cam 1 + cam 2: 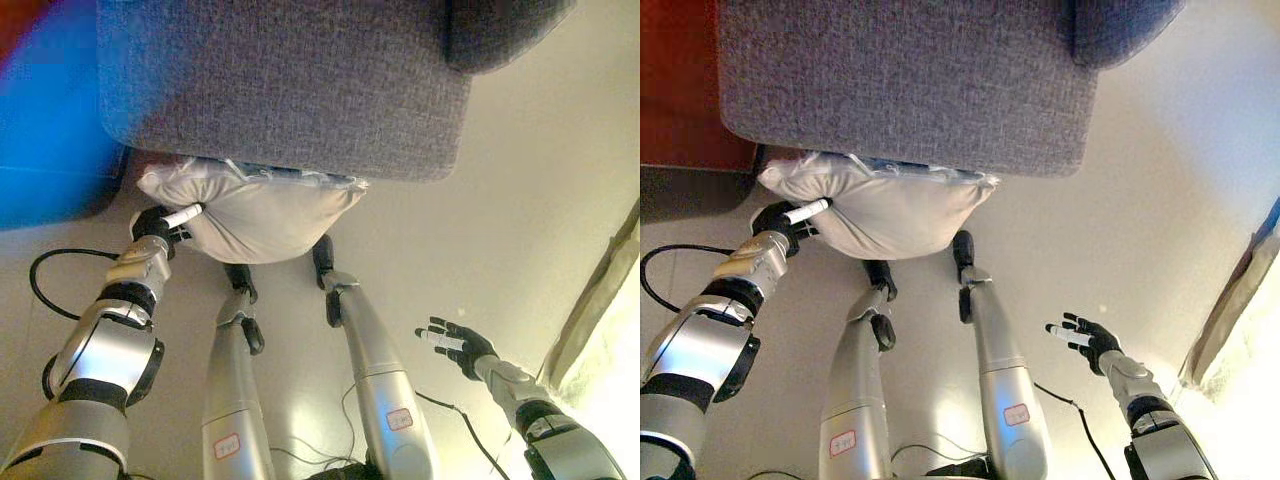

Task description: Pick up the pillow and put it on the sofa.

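Note:
A white pillow (262, 215) lies on the floor against the front of the grey sofa (285, 85), its far edge tucked under the sofa's seat. My left hand (160, 222) is at the pillow's left end, its fingers curled against the cloth with one white-tipped finger lying on it. My right hand (455, 345) is open, fingers spread, above the bare floor well right of the pillow and apart from it.
The sofa fills the top of the view, with an armrest (500, 30) at the upper right. A curtain edge (600, 300) hangs at the far right. Pale floor (520, 180) lies to the right of the sofa.

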`<state>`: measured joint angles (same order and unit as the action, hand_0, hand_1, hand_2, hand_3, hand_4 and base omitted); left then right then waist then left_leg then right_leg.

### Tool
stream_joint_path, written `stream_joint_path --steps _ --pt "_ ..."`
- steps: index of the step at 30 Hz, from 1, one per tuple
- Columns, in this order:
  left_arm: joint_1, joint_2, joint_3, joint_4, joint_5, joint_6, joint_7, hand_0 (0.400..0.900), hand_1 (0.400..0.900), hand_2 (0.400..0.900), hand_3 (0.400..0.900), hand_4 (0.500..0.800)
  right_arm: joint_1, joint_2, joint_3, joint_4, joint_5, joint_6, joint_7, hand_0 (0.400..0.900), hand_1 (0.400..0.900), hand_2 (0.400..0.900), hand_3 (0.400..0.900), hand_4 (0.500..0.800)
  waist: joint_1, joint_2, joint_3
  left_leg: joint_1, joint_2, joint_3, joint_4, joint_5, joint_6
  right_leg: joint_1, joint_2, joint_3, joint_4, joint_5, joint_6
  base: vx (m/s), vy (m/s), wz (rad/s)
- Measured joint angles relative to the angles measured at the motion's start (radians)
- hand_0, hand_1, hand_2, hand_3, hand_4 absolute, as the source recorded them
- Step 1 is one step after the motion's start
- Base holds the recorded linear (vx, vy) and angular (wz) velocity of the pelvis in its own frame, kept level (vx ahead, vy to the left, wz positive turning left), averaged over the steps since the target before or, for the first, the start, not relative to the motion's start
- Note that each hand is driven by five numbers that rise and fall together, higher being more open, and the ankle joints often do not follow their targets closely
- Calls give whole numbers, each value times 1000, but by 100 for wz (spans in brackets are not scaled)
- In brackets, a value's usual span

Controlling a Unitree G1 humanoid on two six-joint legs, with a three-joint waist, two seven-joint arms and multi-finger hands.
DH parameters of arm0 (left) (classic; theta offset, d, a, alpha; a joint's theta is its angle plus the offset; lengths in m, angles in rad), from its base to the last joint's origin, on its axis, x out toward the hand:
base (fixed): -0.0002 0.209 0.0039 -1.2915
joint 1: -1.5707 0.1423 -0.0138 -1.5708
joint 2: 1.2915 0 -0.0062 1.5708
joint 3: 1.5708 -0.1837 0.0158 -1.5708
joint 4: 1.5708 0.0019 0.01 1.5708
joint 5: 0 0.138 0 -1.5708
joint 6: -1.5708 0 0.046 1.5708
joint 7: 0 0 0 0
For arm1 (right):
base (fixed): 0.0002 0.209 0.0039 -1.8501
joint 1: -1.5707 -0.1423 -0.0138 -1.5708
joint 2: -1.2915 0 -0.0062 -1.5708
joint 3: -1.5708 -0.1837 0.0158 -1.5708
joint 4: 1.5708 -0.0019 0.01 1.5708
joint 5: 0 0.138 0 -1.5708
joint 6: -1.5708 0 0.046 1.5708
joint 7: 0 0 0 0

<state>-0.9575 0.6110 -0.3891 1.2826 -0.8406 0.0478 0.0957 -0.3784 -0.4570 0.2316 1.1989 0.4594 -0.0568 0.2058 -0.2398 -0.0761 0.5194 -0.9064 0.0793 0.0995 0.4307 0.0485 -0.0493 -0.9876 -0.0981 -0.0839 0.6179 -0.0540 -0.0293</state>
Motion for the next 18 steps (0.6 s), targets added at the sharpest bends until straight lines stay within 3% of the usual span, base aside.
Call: stream_joint_path --steps 11,18 --pt "170 -65 0 -73 56 24 -53 400 400 400 400 500 74 36 -1 0 -31 13 -4 900 900 900 900 800 14 2 -1 299 6 54 -116 11 0 276 3 3 -96 -11 10 55 17 -6" --pt "287 -108 1 -123 128 31 -82 400 400 400 400 500 103 48 -2 -1 -90 45 -12 900 900 900 900 800 56 51 -25 510 0 69 -227 20 6 481 8 1 -198 -9 20 93 24 -10"
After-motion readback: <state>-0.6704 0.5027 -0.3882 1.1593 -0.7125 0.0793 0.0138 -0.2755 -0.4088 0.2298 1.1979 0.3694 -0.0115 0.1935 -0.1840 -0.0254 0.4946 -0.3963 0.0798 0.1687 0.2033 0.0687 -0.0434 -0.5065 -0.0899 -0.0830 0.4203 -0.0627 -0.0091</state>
